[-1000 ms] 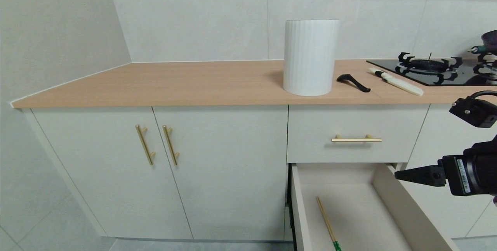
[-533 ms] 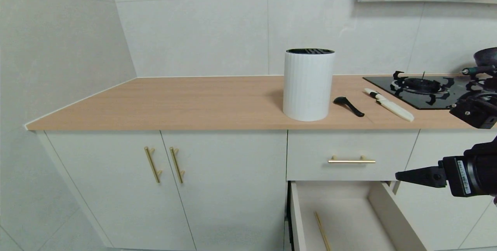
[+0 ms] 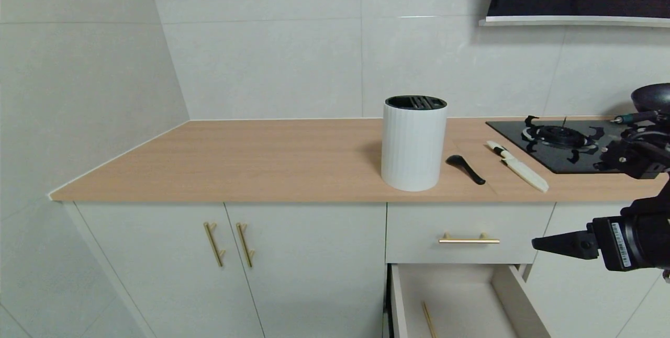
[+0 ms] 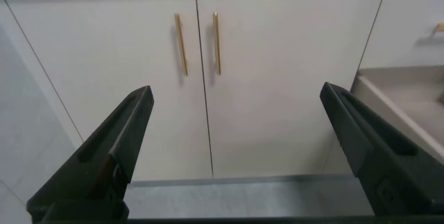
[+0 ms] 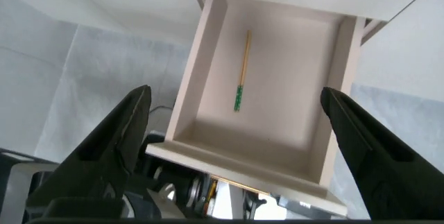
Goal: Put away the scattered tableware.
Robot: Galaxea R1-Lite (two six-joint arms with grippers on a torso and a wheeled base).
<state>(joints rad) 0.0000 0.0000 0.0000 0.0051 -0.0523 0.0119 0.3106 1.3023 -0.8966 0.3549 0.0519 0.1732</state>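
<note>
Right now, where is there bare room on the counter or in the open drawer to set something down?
The counter is bare from its left end to the white holder. Between holder and stove it is crowded: a black spoon and a knife lie there. The open drawer holds one chopstick nearer its left wall; the floor right of it is free.

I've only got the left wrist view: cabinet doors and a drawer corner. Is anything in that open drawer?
Observer: Yes, one chopstick with a green end lies in the drawer.
Operator: Anything out on the counter?
Observer: A black spoon and a white knife lie on the countertop, right of the white holder.
Operator: Is the right gripper holding something?
Observer: No, the right gripper is open and empty.
</note>
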